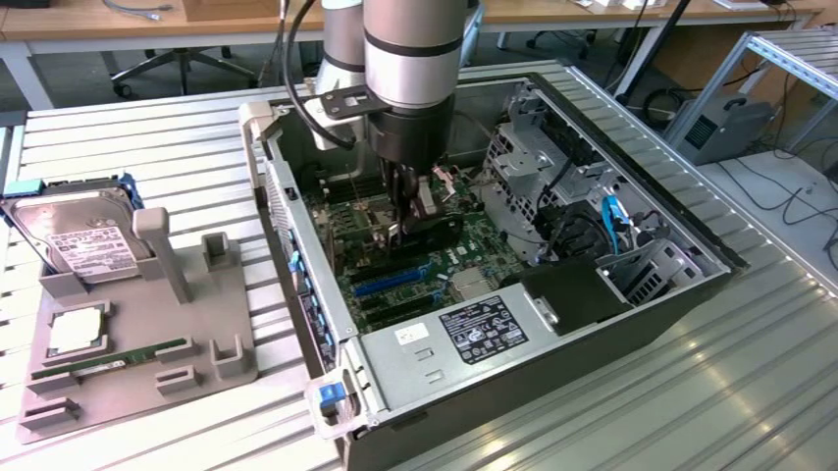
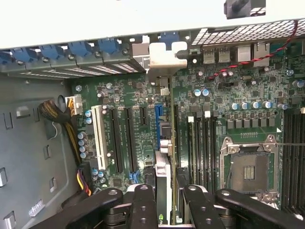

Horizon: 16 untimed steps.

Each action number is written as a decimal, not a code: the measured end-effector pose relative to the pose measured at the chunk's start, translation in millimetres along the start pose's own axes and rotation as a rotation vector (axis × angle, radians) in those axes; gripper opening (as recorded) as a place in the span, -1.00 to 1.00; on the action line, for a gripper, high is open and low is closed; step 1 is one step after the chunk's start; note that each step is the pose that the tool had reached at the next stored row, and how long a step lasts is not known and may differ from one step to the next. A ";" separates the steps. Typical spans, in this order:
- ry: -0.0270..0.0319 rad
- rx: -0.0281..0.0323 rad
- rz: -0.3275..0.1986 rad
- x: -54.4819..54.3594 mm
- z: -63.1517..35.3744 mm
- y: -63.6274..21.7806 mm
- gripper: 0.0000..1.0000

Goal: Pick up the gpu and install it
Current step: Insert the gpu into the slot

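The gpu [image 1: 433,228] hangs on edge inside the open computer case [image 1: 681,294], low over the motherboard [image 1: 380,265]. My gripper [image 1: 403,218] reaches straight down from the arm and is shut on the card's upper edge. In the wrist view the gpu [image 2: 163,167] runs edge-on between my two black fingers [image 2: 143,205], beside the long blue slot [image 2: 157,124]. Its light metal bracket [image 2: 162,57] sits at the case's rear slot openings. Whether the card's connector has entered the slot I cannot tell.
On the exterior view's left, a grey fixture tray [image 1: 196,294] holds a hard drive [image 1: 78,240], a processor [image 1: 77,329] and a green RAM stick [image 1: 112,361]. Inside the case, a drive cage [image 1: 524,167], cables and a labelled power supply [image 1: 482,329] crowd the card. The CPU socket [image 2: 248,167] lies open.
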<state>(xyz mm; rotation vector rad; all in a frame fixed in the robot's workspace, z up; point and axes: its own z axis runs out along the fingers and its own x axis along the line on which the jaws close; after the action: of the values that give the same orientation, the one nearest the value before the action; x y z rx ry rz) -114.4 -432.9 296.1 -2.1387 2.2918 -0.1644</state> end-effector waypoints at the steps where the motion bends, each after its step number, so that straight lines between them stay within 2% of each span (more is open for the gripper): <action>1: 0.0000 0.0000 0.000 0.8 0.2 0.1 -0.46; 9: 0.0001 0.0000 0.000 8.0 2.1 0.0 -0.46; 16: 0.0002 0.0001 0.000 10.1 4.7 2.8 -0.46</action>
<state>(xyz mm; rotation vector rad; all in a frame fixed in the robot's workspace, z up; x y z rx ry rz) -117.6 -443.2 291.9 -2.1389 2.2917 -0.1647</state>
